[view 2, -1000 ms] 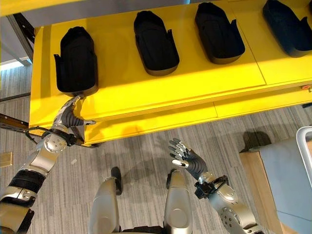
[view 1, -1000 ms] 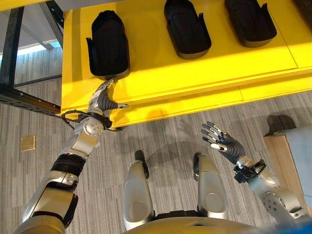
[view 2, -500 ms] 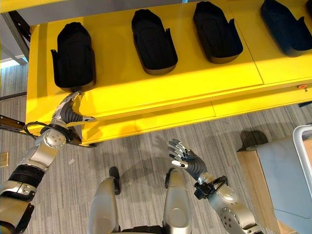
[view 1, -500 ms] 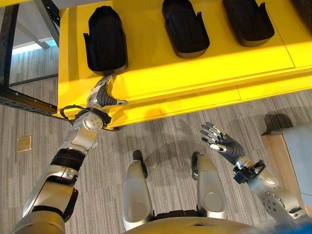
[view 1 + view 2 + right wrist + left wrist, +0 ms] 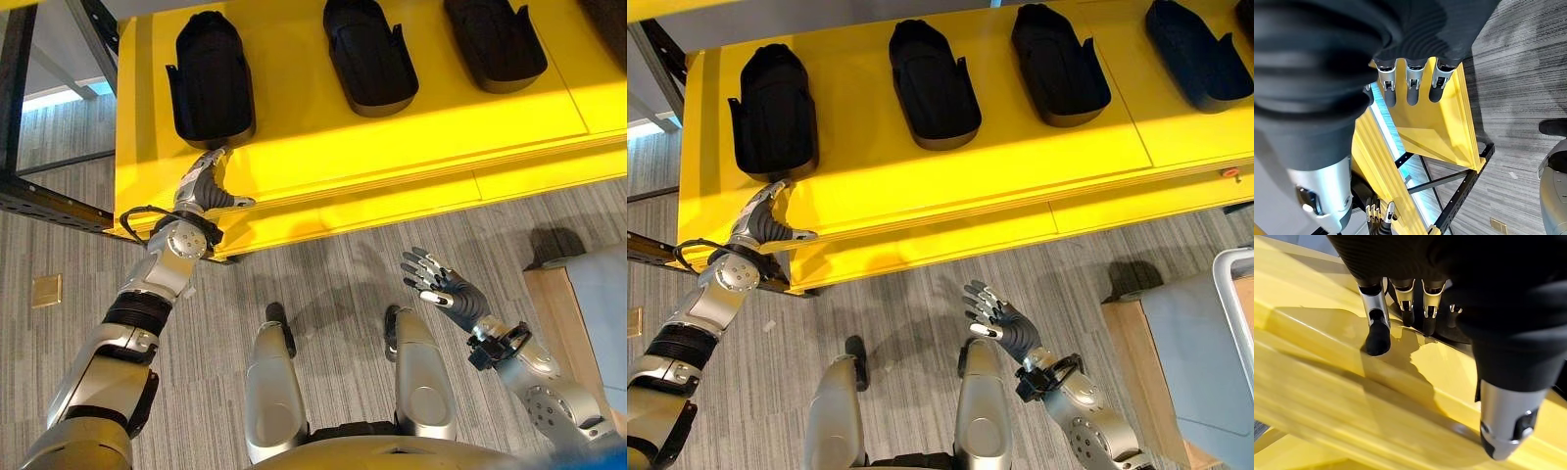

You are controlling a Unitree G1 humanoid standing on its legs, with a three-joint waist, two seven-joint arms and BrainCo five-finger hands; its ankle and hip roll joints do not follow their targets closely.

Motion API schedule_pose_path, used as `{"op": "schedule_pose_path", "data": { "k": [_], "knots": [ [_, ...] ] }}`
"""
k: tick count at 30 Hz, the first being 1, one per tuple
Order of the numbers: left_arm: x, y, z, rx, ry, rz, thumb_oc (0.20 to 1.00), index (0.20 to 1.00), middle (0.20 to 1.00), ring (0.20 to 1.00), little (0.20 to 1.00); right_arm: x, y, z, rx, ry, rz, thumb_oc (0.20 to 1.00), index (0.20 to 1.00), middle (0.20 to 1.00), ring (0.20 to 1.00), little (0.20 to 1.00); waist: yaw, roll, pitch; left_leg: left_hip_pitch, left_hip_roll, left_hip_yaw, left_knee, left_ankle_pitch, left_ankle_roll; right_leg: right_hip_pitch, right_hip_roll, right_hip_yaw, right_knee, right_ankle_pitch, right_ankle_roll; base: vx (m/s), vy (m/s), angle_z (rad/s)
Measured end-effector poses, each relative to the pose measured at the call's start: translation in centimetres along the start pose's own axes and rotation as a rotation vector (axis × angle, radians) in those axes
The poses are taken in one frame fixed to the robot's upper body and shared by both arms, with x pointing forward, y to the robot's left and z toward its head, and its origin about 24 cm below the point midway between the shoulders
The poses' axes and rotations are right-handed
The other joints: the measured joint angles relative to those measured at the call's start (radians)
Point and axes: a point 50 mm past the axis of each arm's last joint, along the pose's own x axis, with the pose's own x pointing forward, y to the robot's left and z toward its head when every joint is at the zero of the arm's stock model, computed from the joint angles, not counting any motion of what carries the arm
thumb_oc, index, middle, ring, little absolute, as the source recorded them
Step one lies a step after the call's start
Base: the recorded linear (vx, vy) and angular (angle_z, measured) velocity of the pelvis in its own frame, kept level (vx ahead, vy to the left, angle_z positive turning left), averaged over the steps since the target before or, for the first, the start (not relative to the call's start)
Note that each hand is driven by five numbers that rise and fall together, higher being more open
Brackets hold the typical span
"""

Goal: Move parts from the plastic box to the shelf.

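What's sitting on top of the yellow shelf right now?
Four black moulded parts lie in a row on the yellow shelf, the leftmost just beyond the left hand, whose straight fingers reach its near end. What is under the parts is covered.

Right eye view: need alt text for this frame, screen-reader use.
The robot's left hand reaches with open fingers to the near end of the leftmost black moulded plastic part, one of four lying in a row on the yellow shelf. Its right hand hangs open above the grey carpet floor, holding nothing.
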Motion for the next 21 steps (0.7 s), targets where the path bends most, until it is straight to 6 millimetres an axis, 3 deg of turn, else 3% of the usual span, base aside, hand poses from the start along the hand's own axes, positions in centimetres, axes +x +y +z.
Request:
{"op": "schedule_pose_path", "data": {
  "k": [21],
  "knots": [
    [0.62,0.65,0.03,0.013,0.006,0.025,1.0,1.0,1.0,1.0,1.0,0.01,0.05,-0.03,0.0,0.001,0.006,1.0,1.0,1.0,1.0,1.0,-0.004,-0.016,0.006,0.0,0.001,0.006,0.016,-0.005,-0.004,0.0,0.002,0.01,0.003,0.001,0.002,0.0,0.001,0.0]
  ]
}}
